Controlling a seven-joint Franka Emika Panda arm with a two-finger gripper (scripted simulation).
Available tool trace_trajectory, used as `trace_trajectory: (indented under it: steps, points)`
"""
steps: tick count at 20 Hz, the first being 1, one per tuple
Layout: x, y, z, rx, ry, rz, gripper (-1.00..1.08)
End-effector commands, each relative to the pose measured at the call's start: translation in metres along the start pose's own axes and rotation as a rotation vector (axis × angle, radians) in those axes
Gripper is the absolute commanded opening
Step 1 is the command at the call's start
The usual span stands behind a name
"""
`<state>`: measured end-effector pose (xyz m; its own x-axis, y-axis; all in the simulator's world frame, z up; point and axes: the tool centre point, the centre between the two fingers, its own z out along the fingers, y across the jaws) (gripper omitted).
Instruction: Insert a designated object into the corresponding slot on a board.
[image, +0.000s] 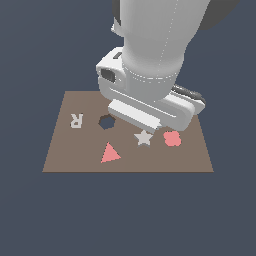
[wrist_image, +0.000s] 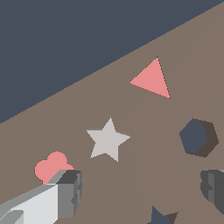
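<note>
Star piece (wrist_image: 107, 140) not yet grasped, lying flat on board (image: 60, 155). Gripper (wrist_image: 142, 190) held wide open, empty. Star slot (wrist_image: 159, 217) unfilled; pick and insertion remain.

One legible marking is found: a single pale capital letter R (image: 76, 120) on the brown board (image: 65, 155), near the board's far corner on the exterior view's left, beside the dark hexagonal hole (image: 106, 121). In the exterior view the letter reads upside down. No other text, label, brand, number or sign is legible in either view.
</note>
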<state>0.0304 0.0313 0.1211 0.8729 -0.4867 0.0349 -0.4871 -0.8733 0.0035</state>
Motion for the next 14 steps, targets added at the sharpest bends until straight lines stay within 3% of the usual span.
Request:
trace_trajectory:
  steps: [1, 14]
  points:
    - [0.001, -0.005, 0.013, -0.002, -0.006, 0.085, 1.00]
    - [0.007, -0.025, 0.060, -0.005, -0.029, 0.390, 1.00]
